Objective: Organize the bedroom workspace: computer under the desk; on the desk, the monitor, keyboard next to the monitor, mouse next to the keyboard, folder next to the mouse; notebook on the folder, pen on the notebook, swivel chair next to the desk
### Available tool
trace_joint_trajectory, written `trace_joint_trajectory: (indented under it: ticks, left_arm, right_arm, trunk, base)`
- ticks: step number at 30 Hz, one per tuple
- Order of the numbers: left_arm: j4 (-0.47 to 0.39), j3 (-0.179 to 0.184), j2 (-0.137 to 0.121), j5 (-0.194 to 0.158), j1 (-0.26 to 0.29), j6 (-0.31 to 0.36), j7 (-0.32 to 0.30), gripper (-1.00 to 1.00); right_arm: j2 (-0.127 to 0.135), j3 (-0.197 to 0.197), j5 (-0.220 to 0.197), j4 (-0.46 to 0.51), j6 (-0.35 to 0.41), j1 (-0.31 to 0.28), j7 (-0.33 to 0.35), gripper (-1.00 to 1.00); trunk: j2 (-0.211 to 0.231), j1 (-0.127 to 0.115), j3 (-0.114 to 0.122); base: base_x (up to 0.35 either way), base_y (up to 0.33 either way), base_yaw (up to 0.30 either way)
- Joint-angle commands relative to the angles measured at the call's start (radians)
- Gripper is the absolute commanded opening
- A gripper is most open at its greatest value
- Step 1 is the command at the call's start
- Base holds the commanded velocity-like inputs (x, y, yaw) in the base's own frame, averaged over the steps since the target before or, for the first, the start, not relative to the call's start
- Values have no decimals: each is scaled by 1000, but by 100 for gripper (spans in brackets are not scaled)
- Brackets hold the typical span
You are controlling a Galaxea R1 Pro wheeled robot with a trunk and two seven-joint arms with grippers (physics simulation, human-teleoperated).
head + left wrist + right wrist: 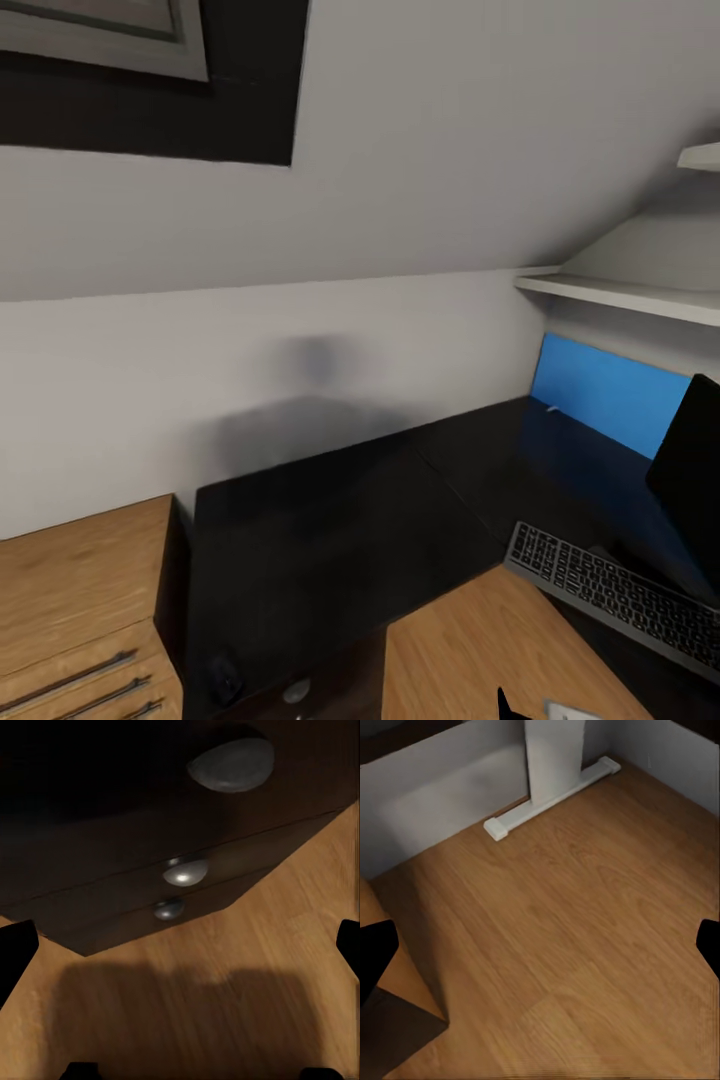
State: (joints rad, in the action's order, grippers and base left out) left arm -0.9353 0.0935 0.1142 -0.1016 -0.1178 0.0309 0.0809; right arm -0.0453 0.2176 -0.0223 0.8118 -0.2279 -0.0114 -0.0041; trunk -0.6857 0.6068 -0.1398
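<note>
I am facing the desk [330,520], both grippers spread and empty, easing right toward the keyboard [620,598] and monitor [692,480] slowly.

The glossy black L-shaped tabletop [330,520] carries the keyboard [620,592] near its right-hand edge, the monitor [692,478] just behind it, and — flat against the far wall, it seems — a long blue panel [605,392], a small pale thing at its foot.
</note>
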Motion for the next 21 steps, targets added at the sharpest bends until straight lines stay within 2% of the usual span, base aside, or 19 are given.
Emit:
trace_joint_trajectory:
  ticks: [1,21]
  left_arm:
    - [-2,3,-1,-10,0,3,7,100]
    - [-2,3,-1,-10,0,3,5,100]
  right_arm:
    - [-1,1,-2,-1,-3,-1,0,100]
    - [2,2,-1,-2,-4,-1,-2,100]
  trunk:
    - [-1,0,-2]
    - [-1,0,-9]
  base:
    - [0,0,-296]
    - [0,0,-283]
